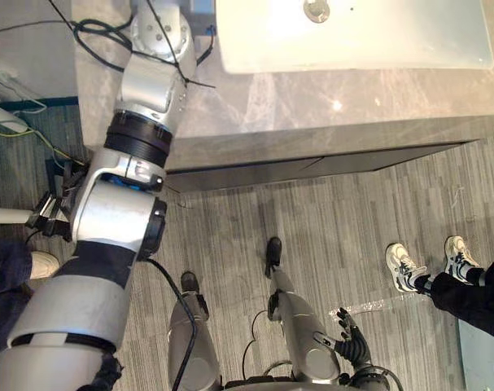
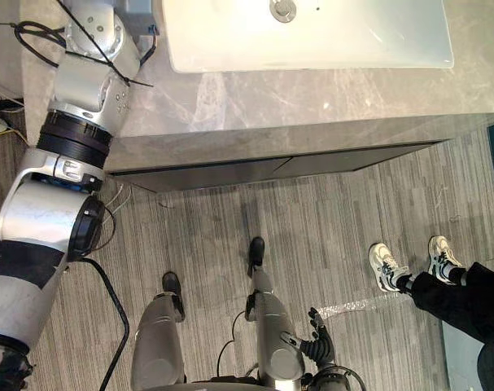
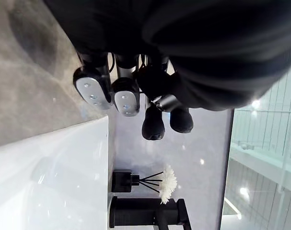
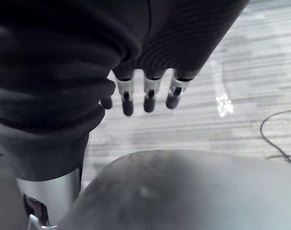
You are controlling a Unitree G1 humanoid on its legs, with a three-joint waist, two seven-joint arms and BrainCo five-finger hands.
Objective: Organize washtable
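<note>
Grey striped plank floor (image 1: pixel 352 220) below a grey marble washtable (image 1: pixel 312 102) with white basin (image 1: pixel 352 41).

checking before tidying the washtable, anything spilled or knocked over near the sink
Nothing stands out. The grey counter around the white sink shows no spill. In the left wrist view a black diffuser bottle with sticks sits beside the black tap, neither looking tipped. The left hand hovers over the counter, holding nothing.

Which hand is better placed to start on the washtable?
Left, likely: the left hand is over the counter beside the basin, reed diffuser ahead; the right hand hangs low above the floor.
</note>
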